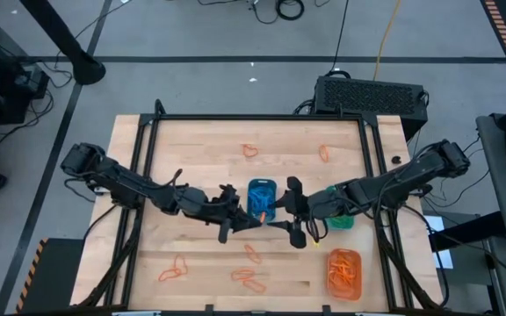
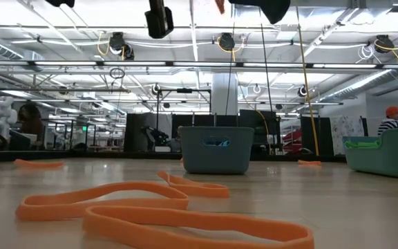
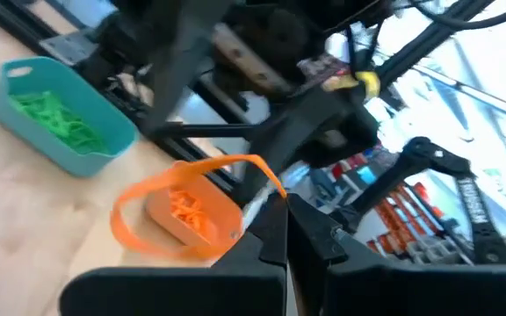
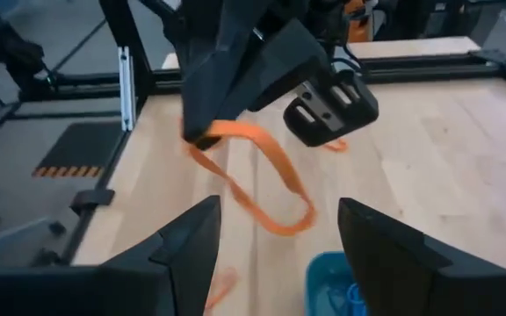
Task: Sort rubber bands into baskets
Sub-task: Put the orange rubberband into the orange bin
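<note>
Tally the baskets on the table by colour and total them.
Blue basket: 1
Teal basket: 1
Orange basket: 1
Total: 3

My dark left arm reaches from the table's left edge toward its middle, and my left gripper [image 1: 238,221] is raised off the wood with its two black fingers pinched together on a thin orange rubber band [image 4: 262,180] that hangs down as a loop. My dark right arm comes in from the right edge; my right gripper [image 1: 295,211] faces the left one closely, its fingers partly open and holding nothing.
</note>
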Controlling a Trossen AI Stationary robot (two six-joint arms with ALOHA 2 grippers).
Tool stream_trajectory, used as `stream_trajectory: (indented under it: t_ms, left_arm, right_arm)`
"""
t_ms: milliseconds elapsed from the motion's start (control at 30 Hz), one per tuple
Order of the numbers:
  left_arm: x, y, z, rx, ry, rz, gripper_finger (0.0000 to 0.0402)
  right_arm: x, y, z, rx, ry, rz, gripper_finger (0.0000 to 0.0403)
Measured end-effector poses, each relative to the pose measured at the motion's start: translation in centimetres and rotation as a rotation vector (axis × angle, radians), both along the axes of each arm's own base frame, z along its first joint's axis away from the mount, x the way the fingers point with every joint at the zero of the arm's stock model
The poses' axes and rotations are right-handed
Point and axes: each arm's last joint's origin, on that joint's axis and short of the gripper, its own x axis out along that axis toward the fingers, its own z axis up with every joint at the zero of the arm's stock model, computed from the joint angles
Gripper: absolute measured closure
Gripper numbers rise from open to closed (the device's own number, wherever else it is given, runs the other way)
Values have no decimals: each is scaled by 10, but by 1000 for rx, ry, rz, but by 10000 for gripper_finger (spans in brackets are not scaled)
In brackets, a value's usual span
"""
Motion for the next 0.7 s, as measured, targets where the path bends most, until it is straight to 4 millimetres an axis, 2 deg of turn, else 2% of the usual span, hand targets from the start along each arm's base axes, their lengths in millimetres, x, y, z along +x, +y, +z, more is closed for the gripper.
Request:
stream_trajectory:
  t_ms: [333,600,700]
  left_arm:
    - [1,-2,-1,-51,5,-61,401]
    - [1,-1,-2,-50,20,-63,402]
    - [1,-1,-2,-51,20,-67,401]
  right_arm:
    - [10,5,-14,-124,23,97,181]
    - [24,11,-21,-192,-46,171,182]
    - [24,11,-21,-194,-44,171,197]
